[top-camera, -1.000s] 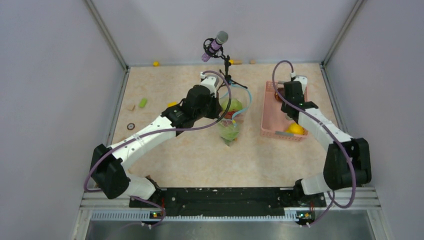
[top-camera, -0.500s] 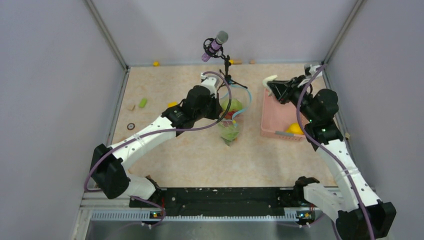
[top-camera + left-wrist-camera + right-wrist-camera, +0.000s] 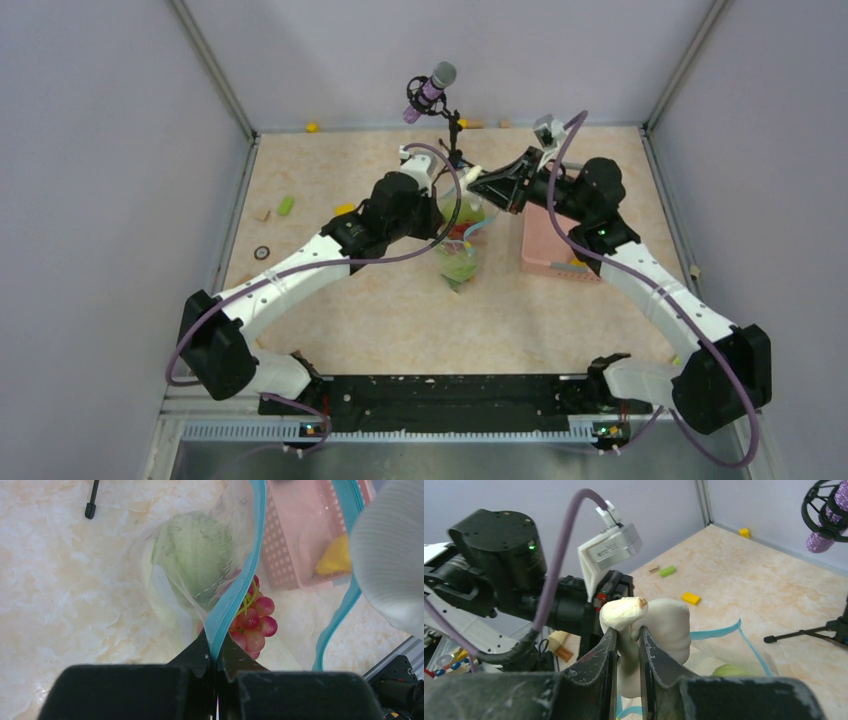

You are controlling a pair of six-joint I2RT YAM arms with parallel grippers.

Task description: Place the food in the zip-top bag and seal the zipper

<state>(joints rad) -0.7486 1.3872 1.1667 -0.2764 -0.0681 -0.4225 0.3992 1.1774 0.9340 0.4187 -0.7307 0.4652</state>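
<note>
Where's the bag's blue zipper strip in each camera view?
Top external: zipper strip near centre, left of the pink basket.
Left wrist: from top centre down to the left tool, which pinches it.
Right wrist: lower right, behind the white vegetable.
Shared landmark: microphone stand, a leg in each wrist view.

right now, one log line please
left fingers: shut on zipper | right fingers: shut on white vegetable at bag mouth | inside: cabbage, grapes

Light blue zipper (image 3: 258, 525) — pale green cabbage (image 3: 195, 555), pink lattice basket (image 3: 281, 555).
</note>
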